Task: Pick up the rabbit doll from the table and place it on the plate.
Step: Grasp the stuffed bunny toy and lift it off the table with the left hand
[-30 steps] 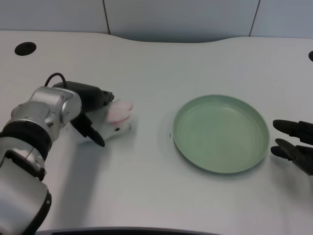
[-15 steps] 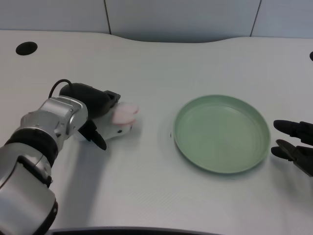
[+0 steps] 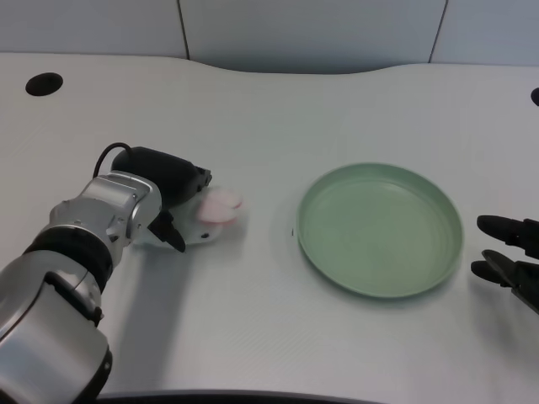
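The rabbit doll is white with pink ears and lies left of centre, mostly hidden by my hand. My left hand is closing on it from the left, black fingers over its body and one finger pointing down in front of it. Only the pink ears and a bit of white face stick out to the right. I cannot tell whether the doll touches the table. The green plate sits empty to the right, about a hand's width from the doll.
My right hand is at the right edge, just past the plate's rim. A dark round hole is in the table at the far left. The table's curved back edge runs along the top.
My left hand has moved down slightly and is closing on the doll. The plate has stayed where it was, and my right hand has moved slightly to the right and towards me.
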Robot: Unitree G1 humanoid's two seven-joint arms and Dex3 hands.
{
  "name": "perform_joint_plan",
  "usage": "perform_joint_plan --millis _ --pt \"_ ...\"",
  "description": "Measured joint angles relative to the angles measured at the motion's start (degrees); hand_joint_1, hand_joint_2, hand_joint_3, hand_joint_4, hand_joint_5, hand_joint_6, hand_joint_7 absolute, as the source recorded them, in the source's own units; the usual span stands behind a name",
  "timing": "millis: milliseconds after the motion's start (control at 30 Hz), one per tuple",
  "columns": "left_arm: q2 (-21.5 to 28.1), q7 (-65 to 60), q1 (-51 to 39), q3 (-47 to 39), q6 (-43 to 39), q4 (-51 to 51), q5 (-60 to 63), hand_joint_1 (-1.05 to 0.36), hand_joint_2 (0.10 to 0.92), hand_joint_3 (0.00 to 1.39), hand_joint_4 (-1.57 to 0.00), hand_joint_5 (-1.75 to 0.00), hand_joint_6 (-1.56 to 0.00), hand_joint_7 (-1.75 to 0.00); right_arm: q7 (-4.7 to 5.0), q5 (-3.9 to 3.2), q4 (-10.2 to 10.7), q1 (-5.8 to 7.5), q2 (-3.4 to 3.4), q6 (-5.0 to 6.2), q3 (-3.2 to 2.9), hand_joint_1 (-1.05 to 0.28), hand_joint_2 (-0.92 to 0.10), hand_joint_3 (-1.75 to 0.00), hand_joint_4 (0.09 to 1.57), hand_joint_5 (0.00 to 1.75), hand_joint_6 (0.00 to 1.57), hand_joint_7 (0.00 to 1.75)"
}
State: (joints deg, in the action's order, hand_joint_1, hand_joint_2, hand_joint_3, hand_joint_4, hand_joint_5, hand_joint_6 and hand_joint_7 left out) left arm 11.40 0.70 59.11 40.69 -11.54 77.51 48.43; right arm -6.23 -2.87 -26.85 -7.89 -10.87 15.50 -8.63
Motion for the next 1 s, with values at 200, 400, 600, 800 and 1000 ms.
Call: perform_joint_plan --millis 200,400,600,800,1000 --pt "0.0 -1.0 0.0 0.1 0.0 0.0 0.0 -0.43 0.786 0.0 -0.42 -0.5 -0.6 -0.11 0.01 -0.23 1.7 1.28 0.2 0.0 -0.13 -0.41 -0.92 -0.09 1.12 0.01 0.85 0.0" --pt "0.2 -1.4 -0.1 -0.5 -1.5 0.2 -0.3 -0.38 0.82 0.0 -0.17 -1.45 -0.24 -1.18 0.02 -0.66 2.8 1.96 0.49 0.0 -0.33 -0.4 -0.92 -0.08 1.13 0.02 0.85 0.0" --pt "0.5 -7.0 -1.3 -0.5 -2.7 0.4 0.1 -0.27 0.904 0.03 -0.37 -1.41 -0.36 -1.26 0.02 -1.05 3.4 2.18 0.62 0.0 -0.31 -0.4 -0.92 -0.09 1.14 0.02 0.84 0.0" --pt "0.7 -15.3 -1.7 0.5 -3.6 0.5 1.5 -0.26 0.913 0.03 -0.56 -1.46 -0.6 -0.93 0.13 -0.92 3.3 2.16 0.66 0.0 -0.22 -0.4 -0.92 -0.09 1.13 0.02 0.84 0.0" --pt "0.7 -17.8 -1.3 -0.2 -5.1 0.5 1.3 -0.17 0.92 0.11 -0.76 -1.74 -0.53 -1.72 0.36 -0.75 1.9 1.64 0.97 0.04 -0.14 -0.41 -0.92 -0.08 1.13 0.01 0.86 0.01"
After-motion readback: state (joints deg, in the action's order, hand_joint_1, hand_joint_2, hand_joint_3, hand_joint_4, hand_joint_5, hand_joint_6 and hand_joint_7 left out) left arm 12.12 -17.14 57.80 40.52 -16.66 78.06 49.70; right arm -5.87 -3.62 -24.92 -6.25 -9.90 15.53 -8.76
